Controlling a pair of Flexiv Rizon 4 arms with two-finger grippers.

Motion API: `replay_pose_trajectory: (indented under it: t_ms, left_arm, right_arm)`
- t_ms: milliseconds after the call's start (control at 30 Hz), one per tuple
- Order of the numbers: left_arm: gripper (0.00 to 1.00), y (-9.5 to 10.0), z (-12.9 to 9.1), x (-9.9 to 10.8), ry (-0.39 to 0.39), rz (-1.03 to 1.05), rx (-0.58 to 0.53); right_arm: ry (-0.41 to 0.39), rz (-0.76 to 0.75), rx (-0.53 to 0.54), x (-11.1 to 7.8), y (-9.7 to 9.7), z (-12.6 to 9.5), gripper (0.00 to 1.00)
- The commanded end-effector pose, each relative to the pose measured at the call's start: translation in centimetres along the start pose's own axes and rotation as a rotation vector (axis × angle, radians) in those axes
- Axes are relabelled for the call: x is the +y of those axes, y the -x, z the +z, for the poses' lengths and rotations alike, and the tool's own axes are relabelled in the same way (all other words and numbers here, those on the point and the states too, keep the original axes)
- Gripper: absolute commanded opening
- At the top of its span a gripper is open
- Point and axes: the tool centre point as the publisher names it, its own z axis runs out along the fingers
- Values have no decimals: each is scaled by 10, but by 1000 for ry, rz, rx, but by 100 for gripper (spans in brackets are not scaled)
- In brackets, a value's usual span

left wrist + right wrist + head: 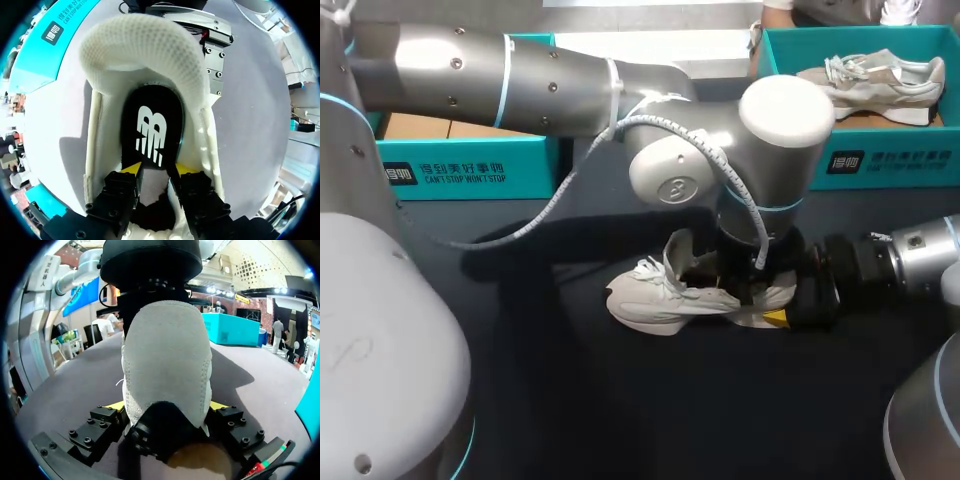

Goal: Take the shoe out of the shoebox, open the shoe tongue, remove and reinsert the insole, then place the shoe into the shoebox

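As the white shoe [655, 298] stood on its sole on the dark table [620, 410], outside both teal shoeboxes, the two arms met over it. The right gripper [167, 407] came in low from the right and was clamped on the heel, one yellow tip pressed to each side. The left arm reached across from the left, and the left gripper [160, 169] pointed straight down into the shoe's opening. Its fingers were apart, with both tips resting on the black insole [150, 125], which lay flat inside the shoe. The far-right shoebox [890, 160] held a second pale shoe [875, 80]. The other shoebox [470, 165] sat at the far left, partly hidden behind the left arm.
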Motion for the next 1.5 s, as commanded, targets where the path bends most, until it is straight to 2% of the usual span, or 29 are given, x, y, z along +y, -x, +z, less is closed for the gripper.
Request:
replay_pose_trajectory:
  t_ms: [33, 200, 300, 333, 500, 667, 933, 1000, 1067, 1100, 1300, 1500]
  left_arm:
    - [40, -7, 9, -2, -2, 1, -6]
    - [48, -3, 18, -4, -16, -10, -9]
    - [45, 0, 23, -4, -21, -21, -15]
    - [42, 1, 24, -4, -24, -23, -16]
    - [0, 3, 32, -6, -17, -27, -26]
    - [0, 1, 28, -6, -15, -26, -30]
    - [0, 6, -15, -4, -60, -29, -38]
    - [0, 7, -23, -3, -55, -26, -39]
    - [0, 7, -30, -2, -99, -15, -10]
    - [0, 7, -32, -1, -94, -21, -19]
    - [0, 7, -41, 2, -138, -13, 20]
    - [0, 8, -30, -4, -153, -2, -8]
  right_arm:
    - [-4, 2, -2, -2, 1, 3, 0]
    - [-4, 2, -2, -2, 1, 3, 0]
    - [-4, 2, -2, -2, 1, 3, 0]
    - [-4, 2, -2, -2, 1, 3, 0]
    - [-4, 2, -2, -2, 1, 3, 0]
    - [-4, 2, -2, -2, 1, 3, 0]
    - [-4, 2, -2, -2, 1, 3, 0]
    - [-4, 2, -2, -2, 1, 3, 0]
    - [-4, 2, -2, -2, 1, 3, 0]
    - [-4, 2, -2, -2, 1, 3, 0]
    - [-4, 2, -2, -2, 1, 3, 0]
    - [-4, 2, -2, -2, 1, 3, 0]
